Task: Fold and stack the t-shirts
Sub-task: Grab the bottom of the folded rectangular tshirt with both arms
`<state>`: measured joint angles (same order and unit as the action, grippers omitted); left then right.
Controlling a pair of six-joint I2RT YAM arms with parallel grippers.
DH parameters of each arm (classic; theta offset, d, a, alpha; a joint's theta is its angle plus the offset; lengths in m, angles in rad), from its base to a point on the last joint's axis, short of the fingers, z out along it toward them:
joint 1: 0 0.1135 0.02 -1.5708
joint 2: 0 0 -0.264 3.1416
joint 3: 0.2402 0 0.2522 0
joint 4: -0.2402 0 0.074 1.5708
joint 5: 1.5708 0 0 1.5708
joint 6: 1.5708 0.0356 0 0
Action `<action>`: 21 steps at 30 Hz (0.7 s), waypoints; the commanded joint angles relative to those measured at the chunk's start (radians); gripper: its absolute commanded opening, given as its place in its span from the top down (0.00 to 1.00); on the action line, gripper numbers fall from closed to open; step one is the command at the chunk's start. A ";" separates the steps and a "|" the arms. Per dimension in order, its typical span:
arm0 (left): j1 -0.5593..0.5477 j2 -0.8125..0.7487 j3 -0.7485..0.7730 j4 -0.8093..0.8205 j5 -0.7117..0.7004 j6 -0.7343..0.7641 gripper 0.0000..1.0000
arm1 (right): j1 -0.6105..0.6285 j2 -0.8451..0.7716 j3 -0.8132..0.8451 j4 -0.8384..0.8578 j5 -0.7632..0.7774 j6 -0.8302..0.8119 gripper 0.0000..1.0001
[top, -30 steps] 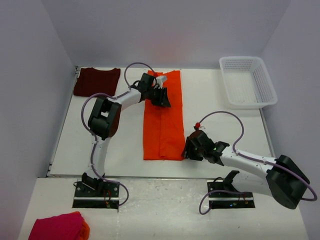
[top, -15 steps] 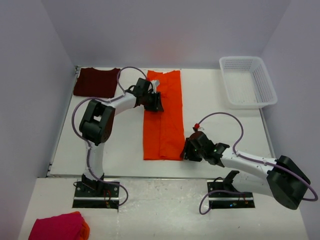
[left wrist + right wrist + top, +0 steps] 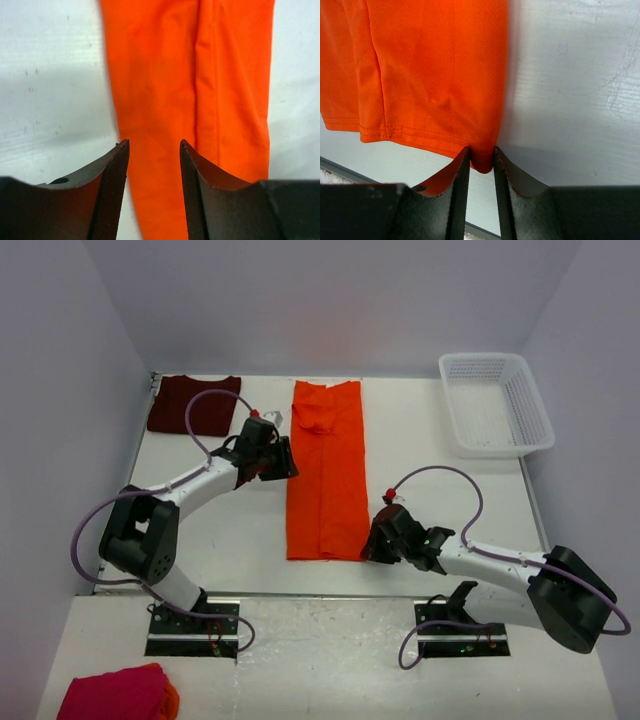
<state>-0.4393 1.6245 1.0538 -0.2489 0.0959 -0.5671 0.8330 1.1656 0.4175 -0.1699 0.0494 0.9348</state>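
White basket (image 3: 497, 403) sits well to the right of the orange shirt (image 3: 325, 475), level with its far end; we see its rim, mesh sides and bottom. Orange shirt lies flat, folded to a long strip, and we read its long axis as near-to-far, collar end far, hem near. Maroon shirt (image 3: 193, 404) lies flat to the left of the orange shirt's far end, apart from it. Left end effector (image 3: 152, 145) hangs at the orange shirt's left edge, jaws about half apart, nothing between them. Right end effector (image 3: 481, 150) is narrow, pinching the orange shirt's near right corner. White scuffed table (image 3: 430, 490) under the orange shirt; pale lilac walls (image 3: 330, 300) on three sides. Pink-red bundle (image 3: 115, 695) lies well to the orange shirt's near left, off the table.
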 commanded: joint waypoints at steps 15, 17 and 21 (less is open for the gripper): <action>-0.006 -0.330 -0.483 0.105 0.186 -0.062 0.42 | 0.026 0.032 0.006 -0.014 0.015 0.009 1.00; -0.016 -0.339 -0.515 0.122 0.211 -0.065 0.42 | 0.028 0.035 0.009 -0.017 0.018 0.007 1.00; -0.022 -0.347 -0.557 0.138 0.241 -0.071 0.41 | 0.029 0.040 0.014 -0.019 0.018 0.004 1.00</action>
<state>-0.4545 1.3056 0.5220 -0.1699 0.2783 -0.6212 0.8528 1.1858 0.4156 -0.1631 0.0528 0.9447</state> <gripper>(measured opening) 0.584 0.007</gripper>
